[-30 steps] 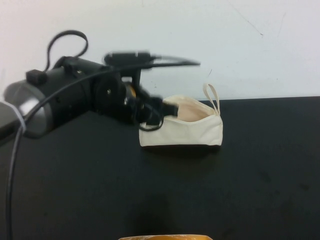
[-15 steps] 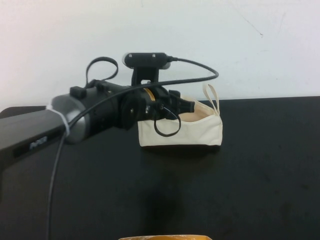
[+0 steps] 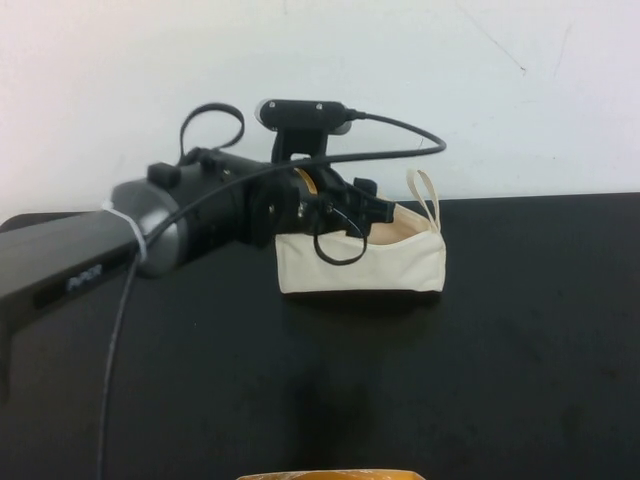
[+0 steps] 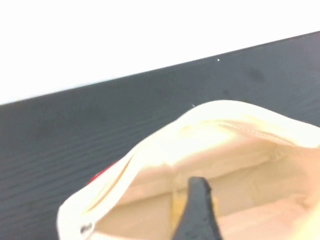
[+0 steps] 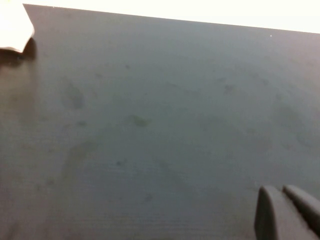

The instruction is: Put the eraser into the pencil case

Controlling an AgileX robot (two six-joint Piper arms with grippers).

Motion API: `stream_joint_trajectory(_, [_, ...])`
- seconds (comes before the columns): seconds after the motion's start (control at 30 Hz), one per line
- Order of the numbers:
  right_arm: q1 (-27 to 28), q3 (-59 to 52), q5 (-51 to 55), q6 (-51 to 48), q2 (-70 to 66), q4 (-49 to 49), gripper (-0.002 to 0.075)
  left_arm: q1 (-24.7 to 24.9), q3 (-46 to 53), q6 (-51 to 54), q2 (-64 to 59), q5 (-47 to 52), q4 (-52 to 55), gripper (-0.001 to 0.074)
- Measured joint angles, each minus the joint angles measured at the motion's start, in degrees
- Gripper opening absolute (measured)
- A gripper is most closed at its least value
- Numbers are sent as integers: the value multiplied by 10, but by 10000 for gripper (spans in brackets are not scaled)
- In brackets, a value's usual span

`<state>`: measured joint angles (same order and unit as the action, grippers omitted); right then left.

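The cream pencil case [image 3: 365, 264] stands open on the black table [image 3: 200, 380], its loop strap [image 3: 425, 192] at the right end. My left gripper [image 3: 375, 212] reaches from the left into its mouth. In the left wrist view one dark finger [image 4: 198, 210] sits inside the pale lining [image 4: 235, 150], with the yellow-tan eraser [image 4: 176, 212] lying beyond it; the other finger is hidden. My right gripper [image 5: 287, 212] does not show in the high view; in its wrist view its fingers lie close together over bare table.
The white wall [image 3: 500, 100] rises right behind the table. An orange object [image 3: 330, 475] peeks in at the front edge. A red patch [image 4: 102, 173] shows beside the pouch. A pouch corner [image 5: 12, 27] shows in the right wrist view.
My left arm has swung in from the left and pushed its gripper right, up to and into the pouch's mouth. The pouch has stayed in place.
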<state>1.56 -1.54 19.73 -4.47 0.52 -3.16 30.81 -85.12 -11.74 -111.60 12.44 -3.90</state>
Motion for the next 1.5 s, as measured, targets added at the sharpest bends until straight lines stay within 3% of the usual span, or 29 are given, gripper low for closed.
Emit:
stream_joint_trajectory(0.1, [0,0,0,0,0,0,-1,-2,0,0,30,43,20,374])
stream_joint_trajectory(0.2, [0,0,0,0,0,0,-1,-5,3,1,72,91,60,158])
stream_joint_trajectory(0.33, [0,0,0,0,0,0,-1,-4,53,18,161,106,87,31])
stream_joint_trajectory(0.7, [0,0,0,0,0,0,-1,18,286,28,468,91,88,0])
stream_joint_trajectory(0.9, [0,0,0,0,0,0,-1,18,352,28,596,175,88,-1])
stream_joint_trajectory(1.17, [0,0,0,0,0,0,-1,18,370,30,674,317,132,0])
stream_joint_trajectory(1.3, [0,0,0,0,0,0,-1,18,414,11,707,294,176,-1])
stream_joint_trajectory(1.5, [0,0,0,0,0,0,-1,18,542,-61,813,175,241,-1])
